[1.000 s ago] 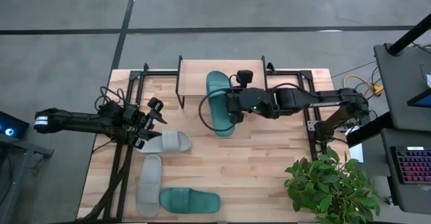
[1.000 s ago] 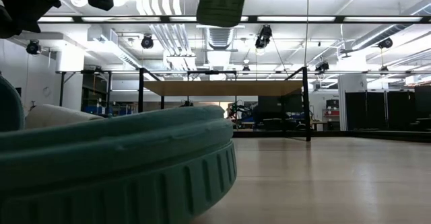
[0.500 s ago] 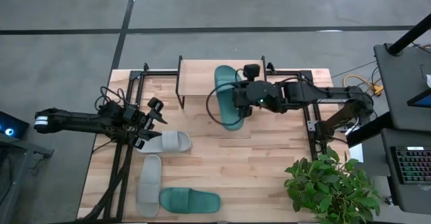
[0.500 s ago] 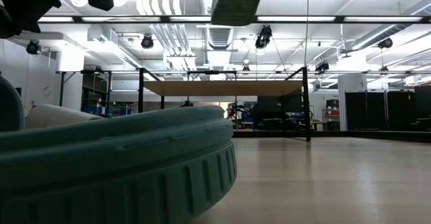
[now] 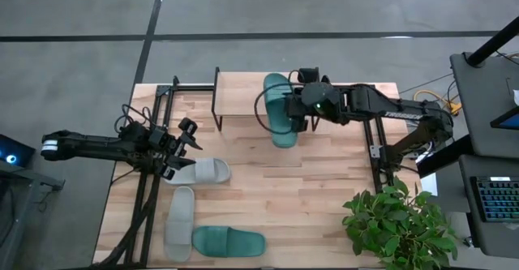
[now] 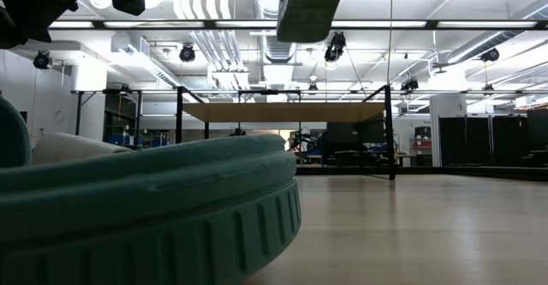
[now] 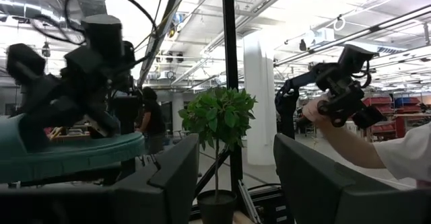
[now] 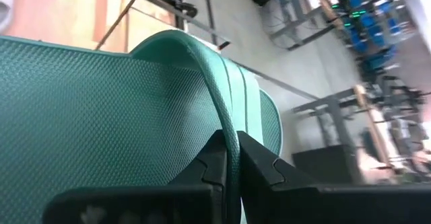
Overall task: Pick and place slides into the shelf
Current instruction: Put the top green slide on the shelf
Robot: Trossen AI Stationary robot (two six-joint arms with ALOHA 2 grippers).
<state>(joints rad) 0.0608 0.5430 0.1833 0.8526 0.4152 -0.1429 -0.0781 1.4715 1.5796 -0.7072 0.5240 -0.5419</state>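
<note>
Near teal slide (image 5: pixel 229 241): lay flat on the table's (image 5: pixel 324 197) front part.
Grey slides (image 5: pixel 180 221): two lay near the left gripper (image 5: pixel 188 147), whose fingers were spread.
Right gripper (image 5: pixel 297 108): pinched the held teal slide (image 5: pixel 280 108) by its strap, in the air.
Shelf (image 5: pixel 243 93): the held slide hung over its right end.

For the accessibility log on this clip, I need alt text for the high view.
Seen from above, the right gripper holds a teal slide over the right part of the shelf at the table's far edge. The left gripper hovers open by a grey slide; another grey slide and a second teal slide lie nearer.
</note>
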